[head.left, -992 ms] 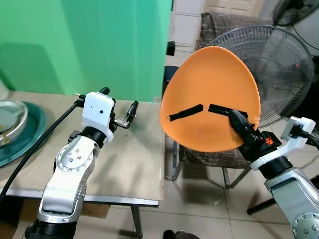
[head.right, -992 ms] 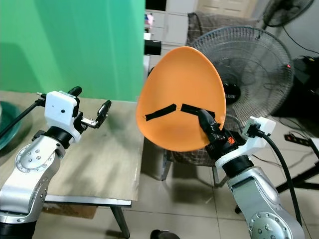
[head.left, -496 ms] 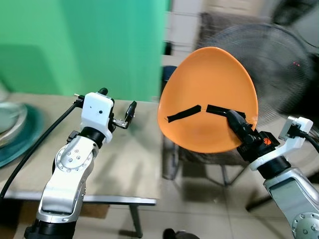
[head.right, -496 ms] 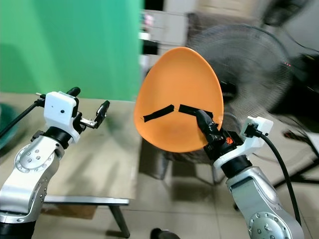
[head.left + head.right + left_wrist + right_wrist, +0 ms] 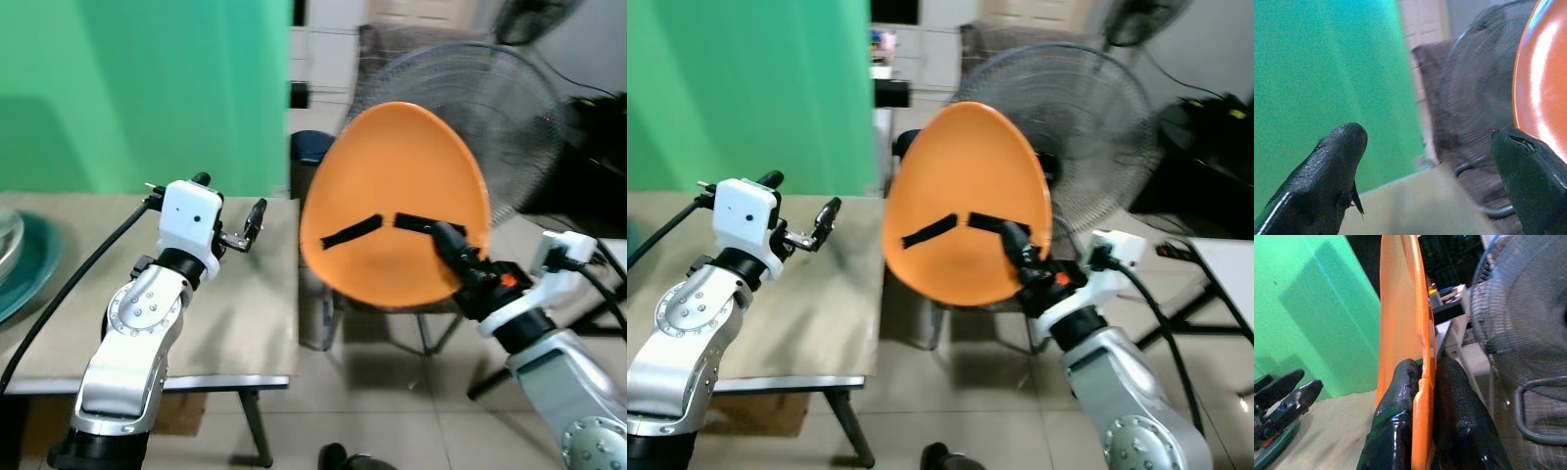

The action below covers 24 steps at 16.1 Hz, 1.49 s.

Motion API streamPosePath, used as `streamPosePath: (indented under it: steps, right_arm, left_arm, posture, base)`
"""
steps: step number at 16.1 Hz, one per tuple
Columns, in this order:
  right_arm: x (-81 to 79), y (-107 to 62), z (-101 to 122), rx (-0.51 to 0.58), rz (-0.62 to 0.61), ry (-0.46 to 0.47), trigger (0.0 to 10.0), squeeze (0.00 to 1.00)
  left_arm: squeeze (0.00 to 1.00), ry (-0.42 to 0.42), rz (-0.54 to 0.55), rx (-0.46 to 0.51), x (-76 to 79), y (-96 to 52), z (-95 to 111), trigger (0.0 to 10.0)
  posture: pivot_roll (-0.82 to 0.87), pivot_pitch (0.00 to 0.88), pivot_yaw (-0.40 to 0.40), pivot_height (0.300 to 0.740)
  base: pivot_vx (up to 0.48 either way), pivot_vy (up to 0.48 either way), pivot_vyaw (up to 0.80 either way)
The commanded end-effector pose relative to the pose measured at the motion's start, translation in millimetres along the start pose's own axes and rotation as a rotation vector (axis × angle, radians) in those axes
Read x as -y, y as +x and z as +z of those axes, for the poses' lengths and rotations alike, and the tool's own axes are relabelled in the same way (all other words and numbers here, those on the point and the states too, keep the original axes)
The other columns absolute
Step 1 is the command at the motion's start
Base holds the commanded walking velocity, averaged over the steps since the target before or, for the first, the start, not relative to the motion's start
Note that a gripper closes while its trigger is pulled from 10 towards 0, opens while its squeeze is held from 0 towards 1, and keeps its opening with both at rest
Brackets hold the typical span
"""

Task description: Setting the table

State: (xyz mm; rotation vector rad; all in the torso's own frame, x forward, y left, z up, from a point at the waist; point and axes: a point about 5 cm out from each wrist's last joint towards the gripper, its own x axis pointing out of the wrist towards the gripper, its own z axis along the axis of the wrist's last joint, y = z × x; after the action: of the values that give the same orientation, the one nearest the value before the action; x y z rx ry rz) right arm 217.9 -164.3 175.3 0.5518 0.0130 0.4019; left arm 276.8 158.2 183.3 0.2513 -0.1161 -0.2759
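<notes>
An orange plate with two strips of black tape on its face stands almost on edge in the air, just past the table's right end. My right gripper is shut on the plate's lower rim; in the right wrist view its fingers pinch the plate rim from both sides. My left gripper hovers open over the beige table, a short way left of the plate, holding nothing. In the left wrist view its fingertips stand wide apart, with the plate's edge beyond them.
A large standing fan is right behind the plate. A green wall backs the table. A teal dish lies at the table's left end. Beyond the table's right edge is tiled floor, with a chair frame under the plate.
The camera has swung right, so the whole scene sits further left. The plate stays in my right gripper, slightly lower and further left in the picture. My left gripper has not changed.
</notes>
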Motion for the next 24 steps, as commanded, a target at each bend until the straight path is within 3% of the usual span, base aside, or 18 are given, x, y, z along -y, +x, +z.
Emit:
streamPosePath:
  steps: [1, 8, 14, 18, 22, 24]
  right_arm:
    - [2.0, 0.8, 9.7, 0.048, -0.002, -0.027, 10.0, 0.0]
    - [4.4, 1.0, 8.6, 0.043, -0.02, -0.042, 10.0, 0.0]
    - [14.9, -1.0, 6.3, 0.052, -0.152, -0.106, 10.0, 0.0]
    - [12.0, 0.5, 1.4, 0.05, -0.189, -0.142, 10.0, 0.0]
    - [15.3, 2.7, -0.4, 0.049, -0.247, -0.163, 10.0, 0.0]
    - [14.5, 3.2, -0.4, 0.046, -0.241, -0.179, 10.0, 0.0]
  left_arm:
    - [0.0, -0.002, -0.001, 0.01, 2.7, 2.8, 2.4, 10.0]
    - [0.0, -0.003, 0.007, 0.016, 2.3, 4.3, 2.4, 10.0]
    - [0.0, -0.008, -0.002, 0.009, 2.4, 4.4, 0.3, 10.0]
    - [0.0, -0.01, -0.007, 0.007, 5.2, 6.1, -0.6, 10.0]
    - [0.0, 0.024, 0.023, 0.006, 1.6, 7.4, 0.2, 10.0]
    - [0.0, -0.006, 0.021, -0.002, 1.5, 7.4, -1.4, 10.0]
  posture:
    - [0.06, 0.0, -0.044, 0.74]
    - [0.06, 0.0, -0.052, 0.74]
    - [0.05, 0.0, -0.044, 0.74]
    - [0.05, 0.0, -0.047, 0.74]
    - [0.05, 0.0, -0.052, 0.74]
    - [0.05, 0.0, -0.054, 0.74]
  base:
    - [0.0, 0.0, -0.8]
    - [0.0, 0.0, -0.23]
    - [0.0, 0.0, 0.0]
    - [0.0, 0.448, -0.2]
    - [0.0, 0.0, 0.0]
    - [0.0, 0.24, 0.0]
